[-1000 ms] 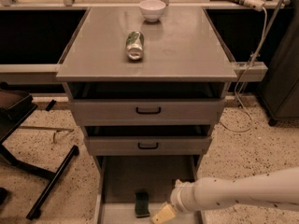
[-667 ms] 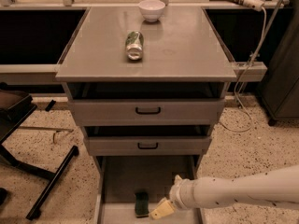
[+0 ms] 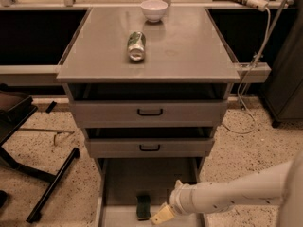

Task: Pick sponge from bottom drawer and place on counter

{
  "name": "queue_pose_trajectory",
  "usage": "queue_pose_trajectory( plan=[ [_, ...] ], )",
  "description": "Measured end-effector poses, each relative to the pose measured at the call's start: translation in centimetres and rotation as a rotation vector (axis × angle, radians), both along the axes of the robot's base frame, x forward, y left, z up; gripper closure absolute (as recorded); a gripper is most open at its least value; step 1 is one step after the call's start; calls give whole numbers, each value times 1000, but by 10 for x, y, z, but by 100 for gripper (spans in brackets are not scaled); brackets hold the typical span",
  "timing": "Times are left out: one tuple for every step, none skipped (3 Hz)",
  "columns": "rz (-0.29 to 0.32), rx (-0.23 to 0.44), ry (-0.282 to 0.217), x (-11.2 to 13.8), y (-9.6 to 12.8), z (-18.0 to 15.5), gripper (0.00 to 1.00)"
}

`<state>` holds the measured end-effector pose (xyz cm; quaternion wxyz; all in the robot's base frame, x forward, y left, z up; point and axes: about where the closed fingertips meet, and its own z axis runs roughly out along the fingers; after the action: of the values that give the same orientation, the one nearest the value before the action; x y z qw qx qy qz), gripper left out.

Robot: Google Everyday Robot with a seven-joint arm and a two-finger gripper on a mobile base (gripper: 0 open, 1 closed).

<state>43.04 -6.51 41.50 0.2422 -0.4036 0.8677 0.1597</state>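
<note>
Sponge first: it's down in the bottom drawer, and we'll get to it, biggest things leading. The counter (image 3: 189,46) spreads wide and mostly bare on its right half and along the near edge, with a tipped-over green-and-silver can (image 3: 136,45) left of centre and a white bowl (image 3: 154,10) at the back edge. Below it, two shallower drawers (image 3: 149,111) sit partly pulled out. The bottom drawer (image 3: 142,181) is out furthest, its front cut off by the lower edge of the view, with bare grey floor behind the sponge. The white arm (image 3: 232,196) reaches in from the lower right over the drawer's right wall. The pale yellow gripper (image 3: 162,215) hangs low in the drawer, just right of the sponge (image 3: 143,206); whether it's touching can't be made out, but it's fully open. The dark green pad lies flat near the drawer's front.
</note>
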Motion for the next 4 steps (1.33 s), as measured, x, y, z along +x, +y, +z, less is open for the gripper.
queue_pose_trajectory(
  plan=[
    [-26,-1,-8,8,7,-42,0],
    [-72,13,7,11,22,-98,0],
    [-109,60,26,14,34,-138,0],
    [-82,108,46,17,50,-157,0]
  ],
)
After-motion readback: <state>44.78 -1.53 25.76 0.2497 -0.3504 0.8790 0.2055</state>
